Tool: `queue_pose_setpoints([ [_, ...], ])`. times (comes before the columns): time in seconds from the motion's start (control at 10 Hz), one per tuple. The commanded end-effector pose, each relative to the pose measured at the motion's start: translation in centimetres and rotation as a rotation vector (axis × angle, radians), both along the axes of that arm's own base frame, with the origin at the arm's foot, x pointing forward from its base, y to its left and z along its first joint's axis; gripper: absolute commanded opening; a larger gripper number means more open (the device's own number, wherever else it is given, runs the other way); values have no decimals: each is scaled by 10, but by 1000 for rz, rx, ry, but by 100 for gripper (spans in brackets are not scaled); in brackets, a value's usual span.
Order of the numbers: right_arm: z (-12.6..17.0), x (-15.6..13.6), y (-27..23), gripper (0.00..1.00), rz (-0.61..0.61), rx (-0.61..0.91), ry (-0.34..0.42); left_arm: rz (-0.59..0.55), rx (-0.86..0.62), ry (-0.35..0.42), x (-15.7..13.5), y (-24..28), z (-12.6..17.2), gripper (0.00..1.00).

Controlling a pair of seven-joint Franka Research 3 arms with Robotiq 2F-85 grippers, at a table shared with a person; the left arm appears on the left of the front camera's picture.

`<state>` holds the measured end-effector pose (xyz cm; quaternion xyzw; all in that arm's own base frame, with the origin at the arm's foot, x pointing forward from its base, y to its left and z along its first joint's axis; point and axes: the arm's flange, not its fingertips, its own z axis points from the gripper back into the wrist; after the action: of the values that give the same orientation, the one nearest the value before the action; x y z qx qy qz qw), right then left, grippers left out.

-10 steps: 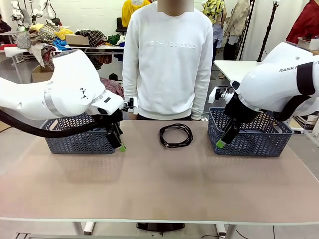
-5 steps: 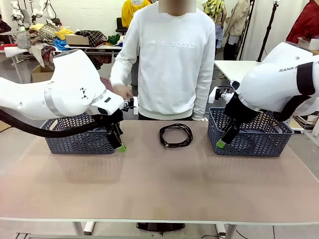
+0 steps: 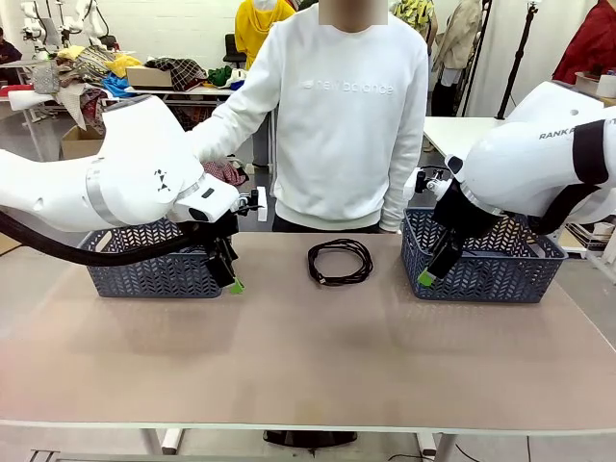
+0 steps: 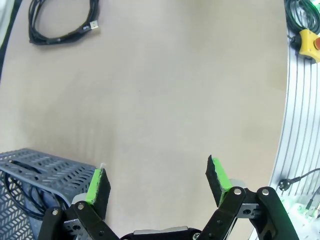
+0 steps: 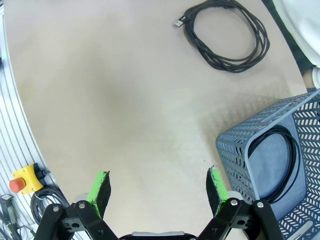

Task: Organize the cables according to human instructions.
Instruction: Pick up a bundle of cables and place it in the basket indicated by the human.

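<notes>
I see the table (image 3: 308,366) spanning the lower frame, with a grey basket at left (image 3: 144,269) and another grey basket at right (image 3: 500,269), both toward the far edge. The person's arm (image 3: 226,120) reaches from centre toward the upper left, behind my left arm; the hand itself is hidden, so I can't tell if it's pointing or holding anything.

One coiled cable (image 3: 340,261) lies loose at mid-frame between the baskets, touching neither. In the right wrist view another coil (image 5: 277,165) sits inside the right basket at lower right. The left basket also holds a cable (image 4: 15,190), at the lower left of the left wrist view.

My left gripper (image 3: 234,279) hangs beside the left basket's near corner, jaws spread wide, nothing in them. My right gripper (image 3: 428,276) hangs at the right basket's front left, also spread and empty.

My read: I'm waiting on the person's cue for which basket. Next move needs one arm swinging in toward centre, dropping over the coil and pinching across its strands.
</notes>
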<state>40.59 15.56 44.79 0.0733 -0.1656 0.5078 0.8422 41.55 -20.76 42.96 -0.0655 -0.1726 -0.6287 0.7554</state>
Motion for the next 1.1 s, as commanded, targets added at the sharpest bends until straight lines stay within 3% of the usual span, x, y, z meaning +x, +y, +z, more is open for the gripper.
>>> queue_pose_setpoints([
  [0.0, 1, 1, 1, 100, -3, 1, -1, 3, 0, 2, 0, 1, 0, 100],
  [1.0, 1, 1, 1, 100, -3, 1, -1, 3, 0, 2, 0, 1, 0, 100],
])
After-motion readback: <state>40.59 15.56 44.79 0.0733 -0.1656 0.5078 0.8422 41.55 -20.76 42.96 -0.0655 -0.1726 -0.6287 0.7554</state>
